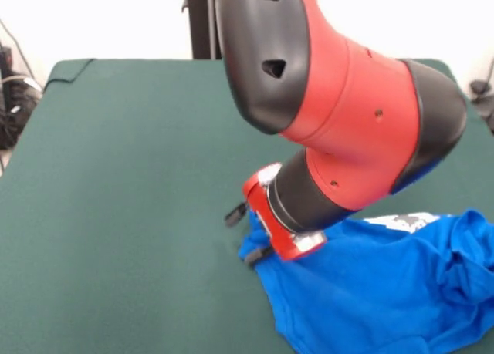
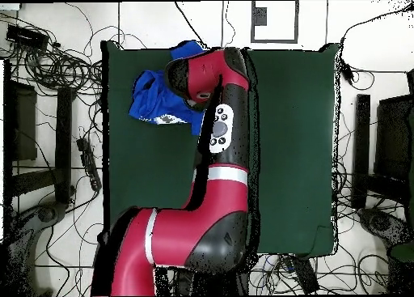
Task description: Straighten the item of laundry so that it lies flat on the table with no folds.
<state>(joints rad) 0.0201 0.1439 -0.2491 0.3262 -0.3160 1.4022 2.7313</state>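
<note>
Gripper at the shirt's edge

The crumpled bright blue T-shirt [image 1: 386, 284] on the dark green felt worktop [image 1: 116, 215] spreads rightward in the front view from the black fingers [image 1: 248, 234], which are open at its hem.

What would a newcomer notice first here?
The big red and black arm fills the front view, bent low over the table. Its gripper sits at the edge of a crumpled bright blue T-shirt, which lies bunched near one corner of the green tabletop. Tangled cables on the floor ring the table in the overhead view.
</note>
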